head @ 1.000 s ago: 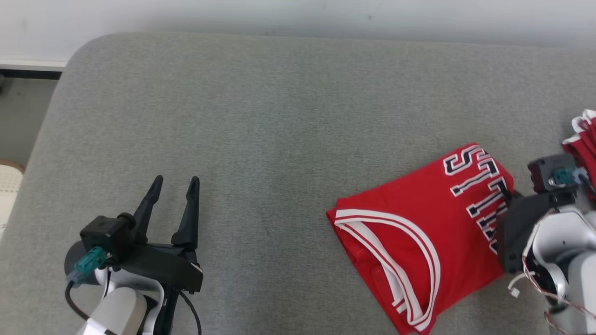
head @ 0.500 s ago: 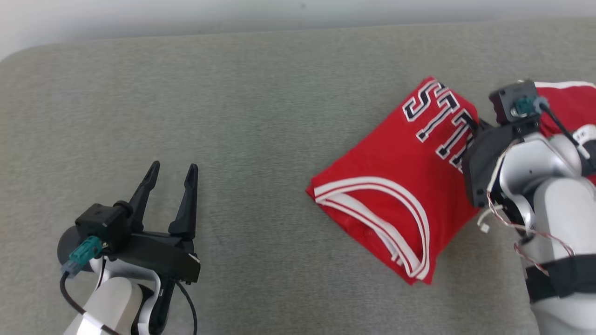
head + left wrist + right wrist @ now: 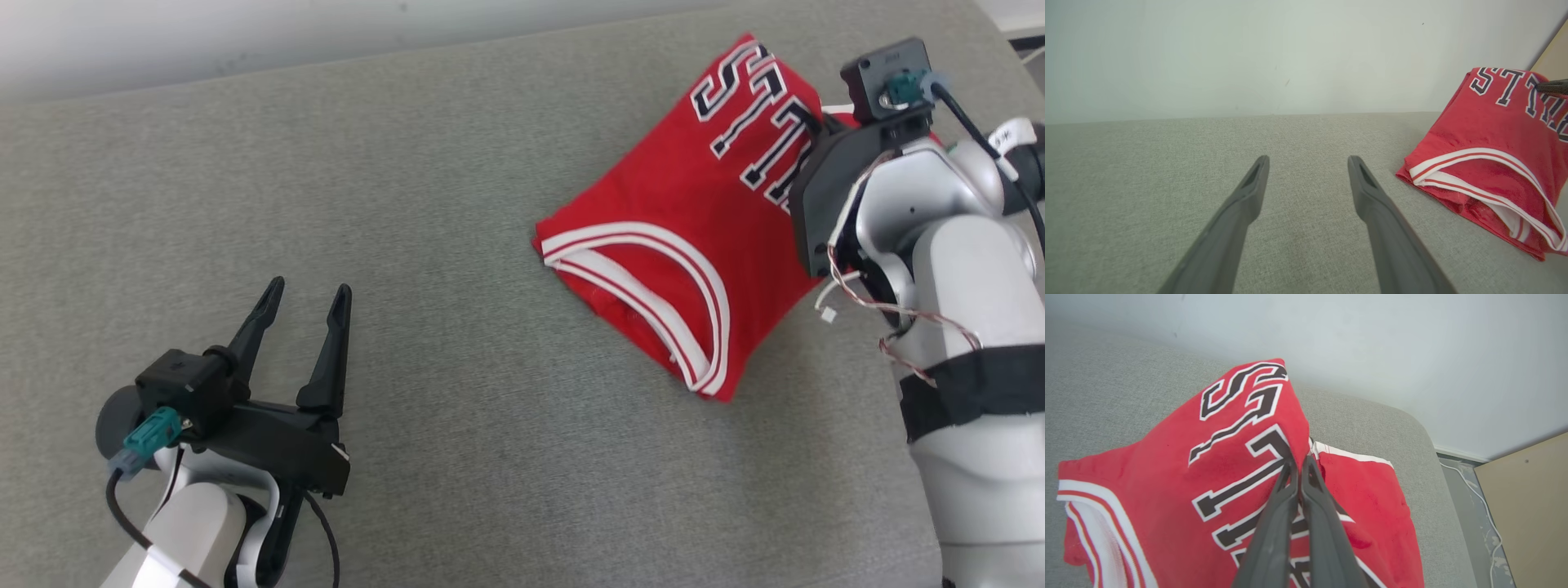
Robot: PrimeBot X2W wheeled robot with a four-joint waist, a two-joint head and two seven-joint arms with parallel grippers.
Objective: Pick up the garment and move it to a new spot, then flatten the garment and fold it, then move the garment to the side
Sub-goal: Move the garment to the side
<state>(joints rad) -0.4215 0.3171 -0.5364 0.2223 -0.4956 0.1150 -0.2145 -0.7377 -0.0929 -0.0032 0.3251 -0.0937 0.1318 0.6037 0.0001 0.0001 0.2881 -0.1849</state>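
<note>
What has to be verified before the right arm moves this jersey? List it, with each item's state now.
1. Grip: ok. The right claw is shut on the lettered edge of the jersey.
2. Jersey lifted free: not ok. Its lettered end is raised, but its trimmed end rests on the cushion.
3. Fold held together: ok. The layers lie stacked at the trimmed end.
4. Left claw out of the way: ok. It is open and apart from the jersey.
5. Nothing else caught: cannot tell. More red fabric with a white edge lies right beside the right claw's tips.
</note>
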